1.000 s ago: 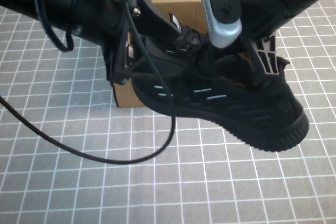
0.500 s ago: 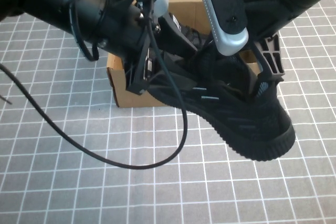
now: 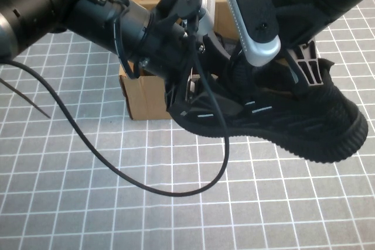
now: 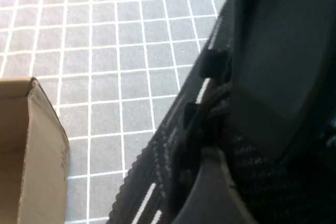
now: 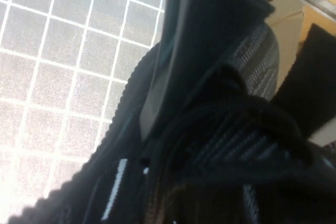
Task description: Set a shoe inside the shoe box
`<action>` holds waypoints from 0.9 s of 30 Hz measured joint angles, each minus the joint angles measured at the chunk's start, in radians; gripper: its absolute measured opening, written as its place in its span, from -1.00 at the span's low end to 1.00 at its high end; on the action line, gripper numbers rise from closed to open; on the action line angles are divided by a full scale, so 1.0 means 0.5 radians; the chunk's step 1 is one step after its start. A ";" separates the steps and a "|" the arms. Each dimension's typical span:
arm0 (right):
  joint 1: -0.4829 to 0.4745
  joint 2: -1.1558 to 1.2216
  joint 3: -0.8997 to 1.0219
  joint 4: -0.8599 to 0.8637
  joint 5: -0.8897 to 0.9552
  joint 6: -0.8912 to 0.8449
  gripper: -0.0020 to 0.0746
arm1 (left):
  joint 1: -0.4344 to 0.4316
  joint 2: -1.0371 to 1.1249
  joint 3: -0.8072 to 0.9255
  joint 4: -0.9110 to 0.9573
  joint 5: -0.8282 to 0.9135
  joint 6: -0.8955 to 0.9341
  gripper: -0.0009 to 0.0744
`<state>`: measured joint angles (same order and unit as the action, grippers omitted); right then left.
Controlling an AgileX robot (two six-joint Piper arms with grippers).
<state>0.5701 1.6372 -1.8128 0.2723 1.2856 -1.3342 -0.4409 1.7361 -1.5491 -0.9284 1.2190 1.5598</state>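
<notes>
A black knit shoe (image 3: 304, 124) with white dashes hangs in the air in front of the brown cardboard shoe box (image 3: 143, 95), toe pointing left. My left gripper (image 3: 202, 89) comes from the upper left and holds the shoe's toe end. My right gripper (image 3: 287, 80) comes from the upper right and is shut on the collar near the tongue. The left wrist view shows the ribbed sole (image 4: 157, 171) and a box corner (image 4: 31, 156). The right wrist view shows a finger (image 5: 184, 61) against the shoe (image 5: 236, 145) and the box (image 5: 291, 24) behind it.
A grey mat with a white grid (image 3: 88, 203) covers the table. A black cable (image 3: 146, 187) hangs in a loop from the left arm down over the mat in front of the box. Both arms hide most of the box opening.
The shoe has swung to the right and levelled out, its heel higher than before. The left arm has moved to the right, further over the box.
</notes>
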 joint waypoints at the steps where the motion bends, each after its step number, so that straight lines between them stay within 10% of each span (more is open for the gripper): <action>1: 0.000 0.000 0.000 0.000 0.001 0.000 -0.94 | 0.000 0.004 -0.003 0.000 0.000 0.000 0.16; 11: 0.000 0.000 0.004 -0.012 0.017 0.390 -0.87 | -0.009 0.009 -0.003 0.008 -0.023 0.001 -0.82; 20: 0.000 -0.061 -0.019 -0.413 -0.032 1.068 0.10 | -0.011 0.026 -0.003 0.198 -0.141 -0.151 -0.90; 27: 0.000 -0.333 -0.079 -0.743 -0.040 1.618 -0.17 | -0.011 0.040 -0.086 0.324 -0.324 -0.257 -0.90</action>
<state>0.5701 1.4707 -1.8521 -0.0990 1.2654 -0.5255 -0.4463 1.7560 -1.5924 -0.7665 1.0572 1.4315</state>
